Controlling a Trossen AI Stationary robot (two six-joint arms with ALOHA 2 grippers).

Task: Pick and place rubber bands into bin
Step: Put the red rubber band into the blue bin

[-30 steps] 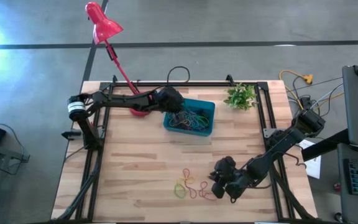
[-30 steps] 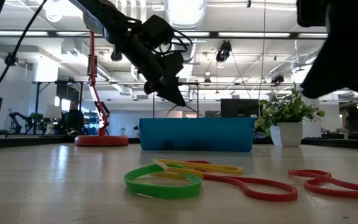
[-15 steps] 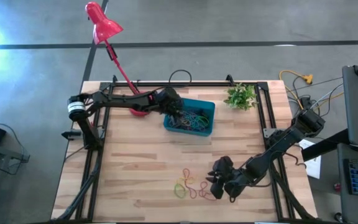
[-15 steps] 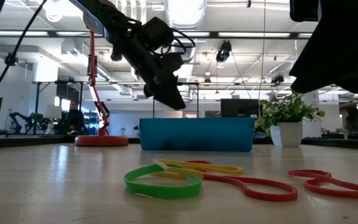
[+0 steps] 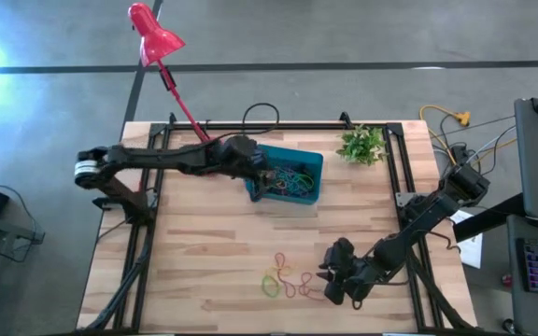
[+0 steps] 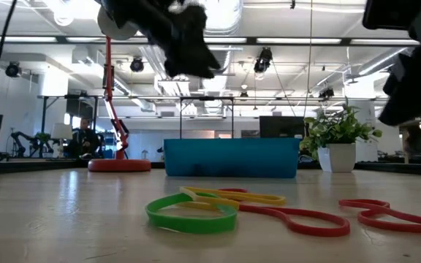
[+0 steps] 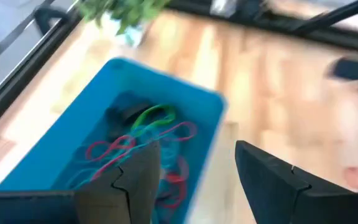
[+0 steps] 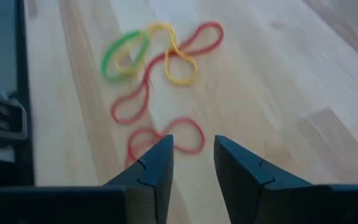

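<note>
The teal-blue bin (image 5: 314, 161) stands at the table's far middle, with several coloured rubber bands (image 5: 288, 179) lying in it. My left gripper (image 7: 194, 162) hangs open above the bin's left end (image 5: 261, 174), with nothing between its fingers. More rubber bands (image 5: 288, 278) lie flat on the wood near the front edge: a green one (image 8: 124, 53), a yellow one (image 8: 176, 62) and red ones (image 8: 166, 137). My right gripper (image 8: 193, 149) stands open just to their right (image 5: 325, 280), low over the table, its fingers pointing at the nearest red band without touching it.
A red lamp rises from its round base (image 6: 119, 165) at the bin's left, its head (image 5: 152, 33) beyond the far edge. A potted plant (image 5: 362, 145) stands right of the bin. Black frame rails (image 5: 395, 177) run along the table's sides and back.
My left gripper has opened and has risen from just above the bin's rim, moving a little toward the table's front. The bands on the table have not moved.
</note>
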